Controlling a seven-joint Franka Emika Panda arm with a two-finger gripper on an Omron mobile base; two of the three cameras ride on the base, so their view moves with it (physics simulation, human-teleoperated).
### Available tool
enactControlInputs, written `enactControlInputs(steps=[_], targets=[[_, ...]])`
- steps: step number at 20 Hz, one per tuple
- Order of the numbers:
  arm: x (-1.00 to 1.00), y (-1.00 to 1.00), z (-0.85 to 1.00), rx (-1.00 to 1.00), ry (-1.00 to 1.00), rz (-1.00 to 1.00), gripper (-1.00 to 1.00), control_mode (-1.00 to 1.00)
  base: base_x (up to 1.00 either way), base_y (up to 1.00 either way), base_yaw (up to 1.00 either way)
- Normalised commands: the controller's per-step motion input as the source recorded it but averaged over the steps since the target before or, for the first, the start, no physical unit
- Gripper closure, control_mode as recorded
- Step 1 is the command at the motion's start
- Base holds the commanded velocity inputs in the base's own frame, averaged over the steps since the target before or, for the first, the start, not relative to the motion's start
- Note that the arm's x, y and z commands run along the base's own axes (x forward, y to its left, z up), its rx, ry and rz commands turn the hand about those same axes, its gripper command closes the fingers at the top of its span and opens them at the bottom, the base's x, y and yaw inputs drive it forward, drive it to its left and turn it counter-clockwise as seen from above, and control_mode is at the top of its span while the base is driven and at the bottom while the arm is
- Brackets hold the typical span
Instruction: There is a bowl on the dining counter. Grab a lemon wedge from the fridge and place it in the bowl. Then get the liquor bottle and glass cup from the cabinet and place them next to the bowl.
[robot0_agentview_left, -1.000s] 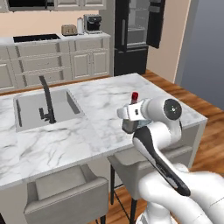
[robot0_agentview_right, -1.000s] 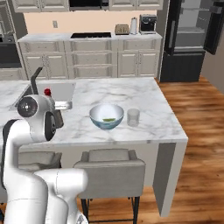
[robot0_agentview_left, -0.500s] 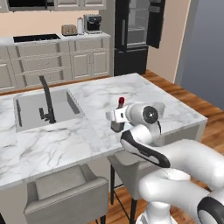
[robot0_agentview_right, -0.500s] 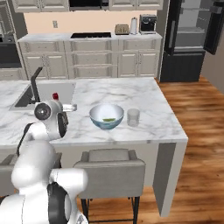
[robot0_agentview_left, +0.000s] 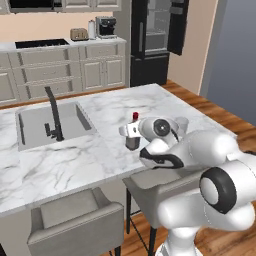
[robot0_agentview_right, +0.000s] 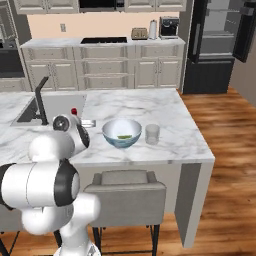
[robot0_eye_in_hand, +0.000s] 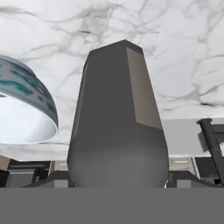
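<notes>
White, grey-veined marble makes up the dining counter (robot0_agentview_right: 165, 112), the biggest thing here, with a steel sink (robot0_agentview_left: 45, 122) and black faucet (robot0_agentview_left: 54, 112) set into it. Behind, the tall black fridge (robot0_agentview_right: 217, 45) stands with a door swung open.

On the marble sits the bowl (robot0_agentview_right: 122, 133), wide, fairly deep, blue-teal outside and white inside, with something small and greenish inside, most likely the lemon wedge. Just beside it, on the side away from the arm, stands the glass cup (robot0_agentview_right: 152, 134), clear and short.

On the bowl's other side is the liquor bottle (robot0_agentview_left: 133, 131), dark grey-brown with a red cap, upright over the counter near its front edge. In the hand view its body (robot0_eye_in_hand: 118, 127) rises right in front of the camera, with the bowl's rim close alongside. The gripper (robot0_agentview_left: 131, 135) is at the bottle, jaws set wide around the broad body; whether the pads press on it or have let go cannot be told.

I judge the bottle stiff, smooth, fairly heavy for its size, and breakable. It is tall over a modest base, so it could tip against the bowl. The best hold is across the wide lower body, not the narrow neck.
</notes>
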Motion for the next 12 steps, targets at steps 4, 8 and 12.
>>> enactControlInputs(steps=[4,8,12], targets=[[0.40,0.00,-0.17,0.00,0.04,-0.06,1.00,-1.00,0.00,0.00,0.00],[0.36,0.00,-0.34,0.00,0.02,-0.05,1.00,-1.00,0.00,0.00,0.00],[0.21,0.00,-0.45,0.00,0.01,-0.03,1.00,-1.00,0.00,0.00,0.00]])
